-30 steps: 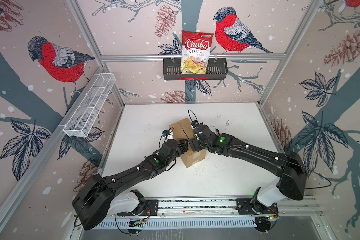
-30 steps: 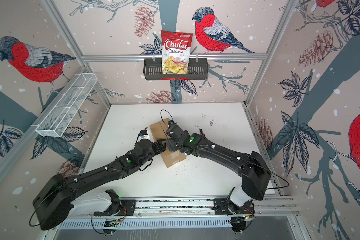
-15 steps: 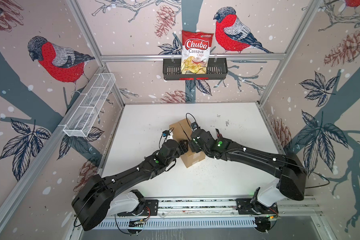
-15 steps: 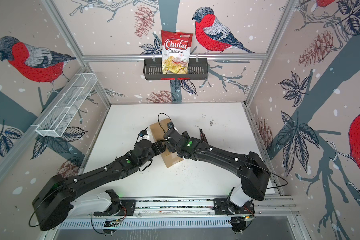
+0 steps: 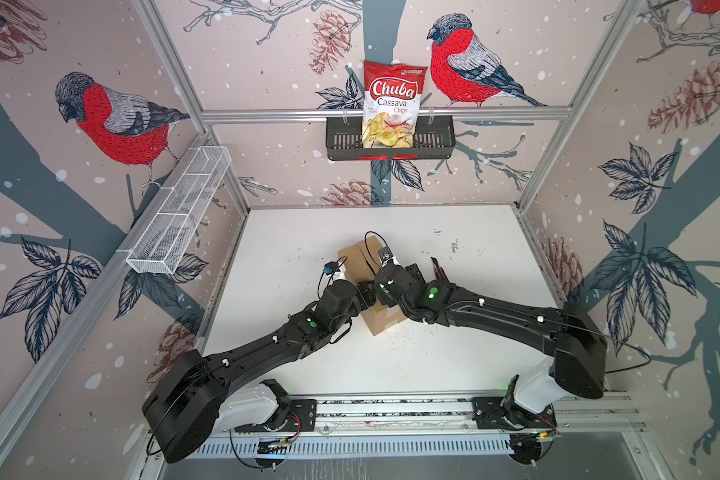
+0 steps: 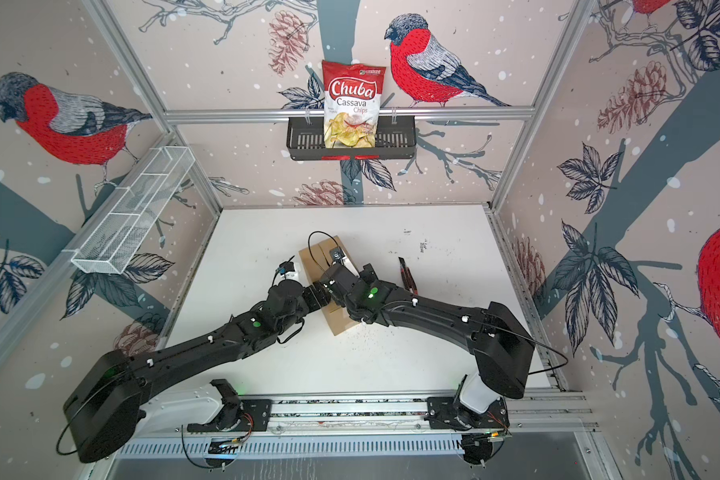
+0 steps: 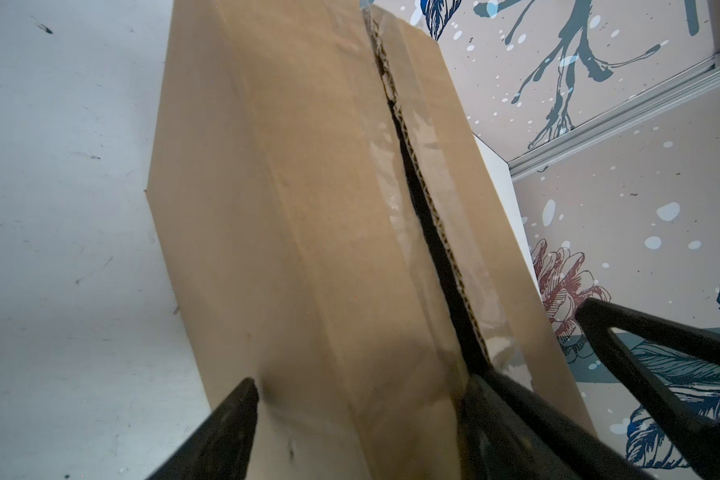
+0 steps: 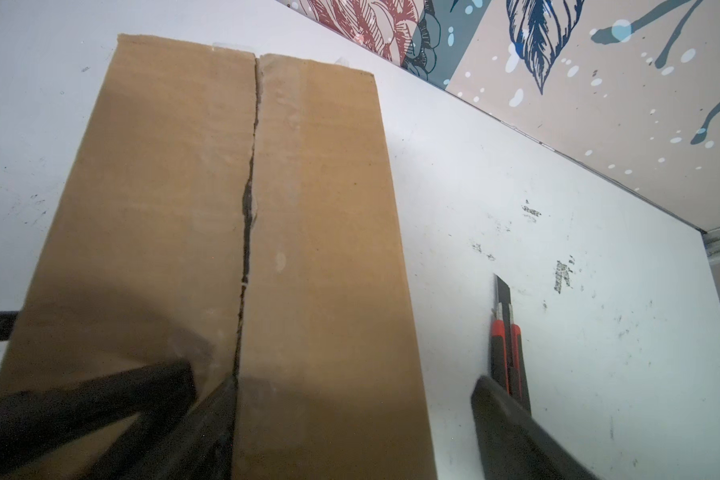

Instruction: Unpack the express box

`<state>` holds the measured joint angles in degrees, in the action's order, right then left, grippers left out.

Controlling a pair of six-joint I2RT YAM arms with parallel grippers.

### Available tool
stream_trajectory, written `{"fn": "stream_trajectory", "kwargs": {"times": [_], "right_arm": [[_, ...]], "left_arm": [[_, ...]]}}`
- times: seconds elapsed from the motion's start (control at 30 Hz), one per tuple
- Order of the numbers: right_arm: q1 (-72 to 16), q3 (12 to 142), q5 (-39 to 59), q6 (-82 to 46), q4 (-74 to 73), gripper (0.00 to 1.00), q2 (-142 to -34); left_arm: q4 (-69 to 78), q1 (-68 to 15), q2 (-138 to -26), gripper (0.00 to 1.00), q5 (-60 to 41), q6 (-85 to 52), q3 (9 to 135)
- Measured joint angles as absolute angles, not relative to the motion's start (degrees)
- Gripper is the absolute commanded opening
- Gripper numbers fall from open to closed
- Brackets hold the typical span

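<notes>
Just below the centre of both top views, the left gripper point(image 5: 368, 294) and the right gripper point(image 5: 381, 289) meet over the middle of the express box point(image 5: 360, 259). The right stands open and empty; the left is part shut, with the carton's left half between its fingers.

The left wrist view shows the left gripper with one fingertip against the carton's side wall and the other pushed into the seam point(image 7: 412, 174). The right wrist view shows the right gripper with one fingertip in the same slit and the other hanging clear of the cardboard.

The seam gapes as a dark line along the lid, its tape apparently cut through, though the flaps lie flat. The box sits mid-frame on the table point(image 5: 454, 353), its far end angled slightly towards the upper left. A utility knife point(image 8: 506, 345) lies just to its right, blade out, near the right gripper's outer finger.

The step looks to be prying the flaps apart. To do it well, each inner fingertip should hook under its own flap edge and sweep outward and upward. The two should move in opposite directions at an even pace, so the carton neither slides nor twists, and the right arm should keep off the knife.
</notes>
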<state>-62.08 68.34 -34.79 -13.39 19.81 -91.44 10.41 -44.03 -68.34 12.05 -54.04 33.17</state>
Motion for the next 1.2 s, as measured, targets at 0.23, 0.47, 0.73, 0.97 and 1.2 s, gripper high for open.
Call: {"fn": "stream_trajectory", "kwargs": {"times": [0.23, 0.47, 0.73, 0.97, 1.2], "right_arm": [[-62.06, 68.79, -35.00, -13.23, 19.14, 0.88, -92.38], [-61.69, 69.36, -34.59, -13.28, 19.09, 0.82, -92.75], [-61.41, 70.17, -34.54, -13.45, 20.51, 0.70, -92.23], [-60.62, 70.78, -34.33, -13.47, 21.93, 0.52, -91.22], [-60.18, 71.66, -34.30, -13.47, 22.68, 0.58, -91.09]], "left_arm": [[10.41, -44.03, -68.27, 0.77, 11.90, -54.19, 32.97], [10.81, -44.03, -68.23, 0.77, 11.86, -54.24, 32.80], [11.77, -44.03, -68.16, 0.77, 11.57, -54.76, 32.62], [12.58, -44.05, -68.01, 0.77, 11.20, -55.24, 32.38], [12.88, -44.05, -68.03, 0.77, 11.20, -55.29, 32.29]]}}
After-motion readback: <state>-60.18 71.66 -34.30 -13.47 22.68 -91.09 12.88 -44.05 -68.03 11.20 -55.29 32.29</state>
